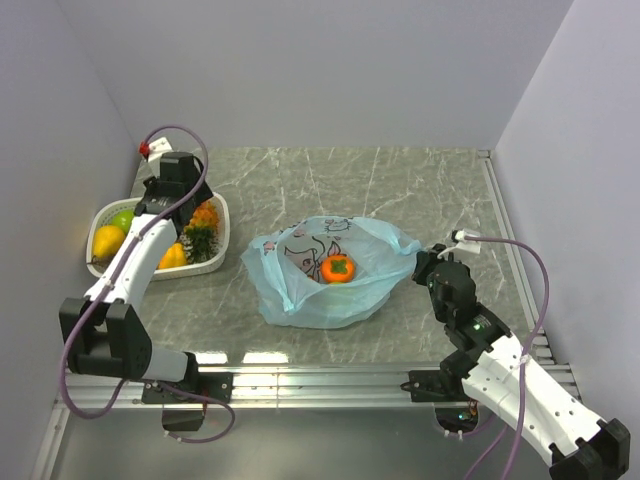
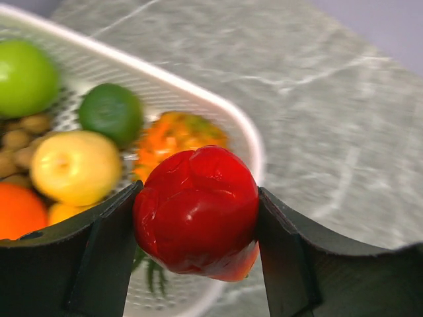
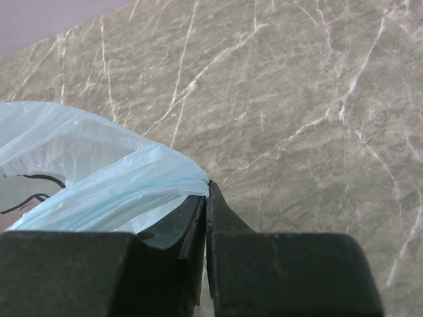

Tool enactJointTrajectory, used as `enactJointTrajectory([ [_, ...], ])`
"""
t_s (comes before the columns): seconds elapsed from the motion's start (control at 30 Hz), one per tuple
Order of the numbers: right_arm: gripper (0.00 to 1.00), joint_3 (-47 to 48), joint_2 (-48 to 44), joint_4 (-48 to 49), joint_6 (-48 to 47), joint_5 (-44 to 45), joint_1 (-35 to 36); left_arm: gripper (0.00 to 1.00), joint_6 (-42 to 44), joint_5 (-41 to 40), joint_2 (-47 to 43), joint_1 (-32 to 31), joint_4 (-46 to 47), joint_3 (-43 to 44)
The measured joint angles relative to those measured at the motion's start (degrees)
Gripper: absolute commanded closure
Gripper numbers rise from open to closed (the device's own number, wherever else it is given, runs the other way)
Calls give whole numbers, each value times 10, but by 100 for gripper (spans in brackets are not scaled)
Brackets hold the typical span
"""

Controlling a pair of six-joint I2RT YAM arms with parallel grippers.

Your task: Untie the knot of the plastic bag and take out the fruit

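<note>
Three sides of the grey marble tabletop are closed in: a left wall, a far wall and a right wall. At the left, a white basket sits close against the left wall, with hardly any room on that side. It holds a green apple, a yellow pear and other fruit. The left gripper hangs over the basket's right side, clenched on a red fruit that is glossy and lobed and pressed by the black fingers on both sides.

A strip of bare tabletop separates the basket from the plastic bag, and a wide open stretch runs from behind the bag to the far wall. The bag lies near the middle, slumped and crinkled. It is pale blue and see-through, with dark cartoon print on its upper side. An orange persimmon with a green top lies inside it, right of the print.

At the bag's right edge, the right gripper is pinched tight on a drawn-out tongue of the thin plastic, high over the tabletop. Right of that gripper, open marble reaches to the right wall. A metal rail runs along the near edge.
</note>
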Motion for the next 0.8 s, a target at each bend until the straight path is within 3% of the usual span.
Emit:
enactJointTrajectory([
  [0.23,93,0,-2,3,-5,-6,0,70,19,-87,44,8,-21,-23],
  [0.33,93,0,0,6,-7,-10,0,62,16,-100,63,9,-38,-26],
  [0.4,93,0,2,6,-8,-12,0,54,14,-104,64,9,-46,-35],
  [0.43,93,0,2,6,-9,-12,0,42,13,-108,62,9,-48,-44],
  [0.53,93,0,2,7,-9,-14,0,25,12,-108,61,9,-54,-61],
  [0.57,93,0,2,7,-9,-14,0,14,12,-108,61,9,-58,-66],
  [0.67,93,0,2,9,-9,-16,1,1,11,-106,57,9,-64,-69],
  [0.8,93,0,2,10,-11,-16,1,1,10,-96,32,9,-64,-71],
])
